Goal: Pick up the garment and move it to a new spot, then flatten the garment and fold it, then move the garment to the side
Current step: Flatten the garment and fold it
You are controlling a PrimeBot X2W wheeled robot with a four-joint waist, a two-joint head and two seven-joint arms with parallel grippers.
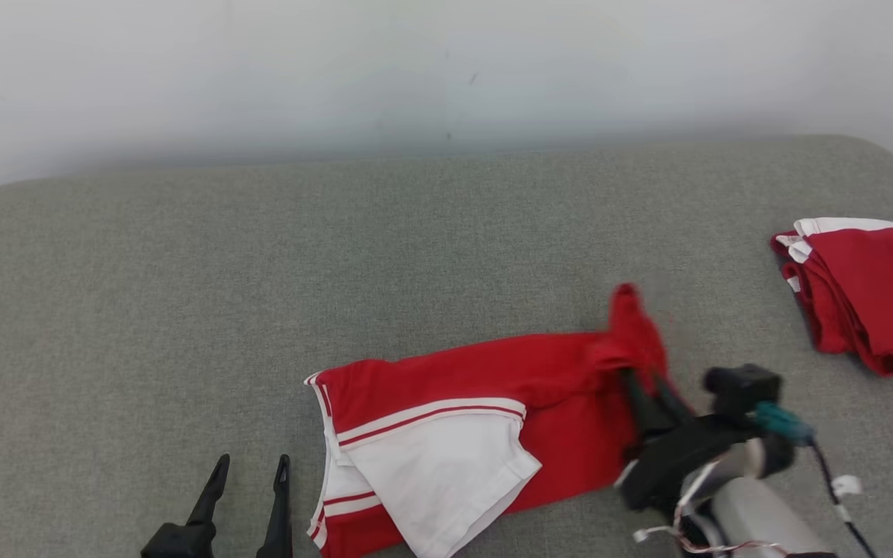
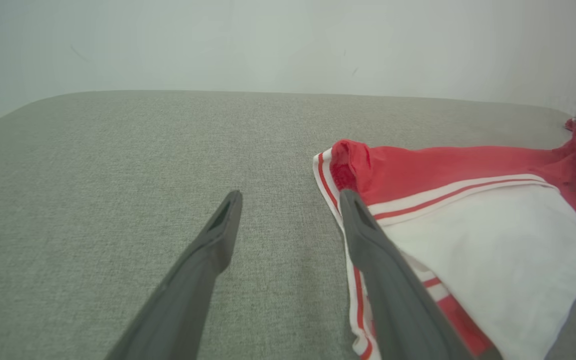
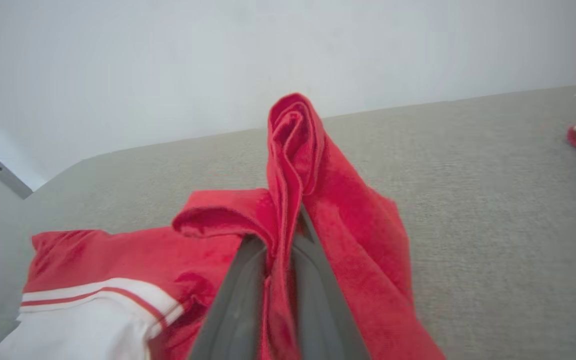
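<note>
The grey surface (image 1: 183, 256) is stretching wide in front of a pale wall (image 1: 415, 62). The garment (image 1: 493, 372) is lying on it around the middle of the near edge. It is red cloth with white panels and red-and-white stripe trim, rumpled, with a white panel folding over its near left part. Its right end is standing up off the surface in a bunched red peak. At the far right a second red-and-white heap (image 1: 873, 294) is sitting on the surface, well apart from the garment.

The right arm (image 1: 756, 511) is reaching in from the near right corner, showing a pale forearm, a black wrist and trailing cables. The right gripper (image 1: 646, 381) is pointing away and slightly left, with its two fingers clamping the raised red fold and cloth spilling down both sides of them. The left gripper (image 1: 253, 463) is hovering low at the near left, just beside the garment's left hem. Its fingers are pointing away and standing apart with nothing between them. Whether its right finger is touching the hem cannot be told.
</note>
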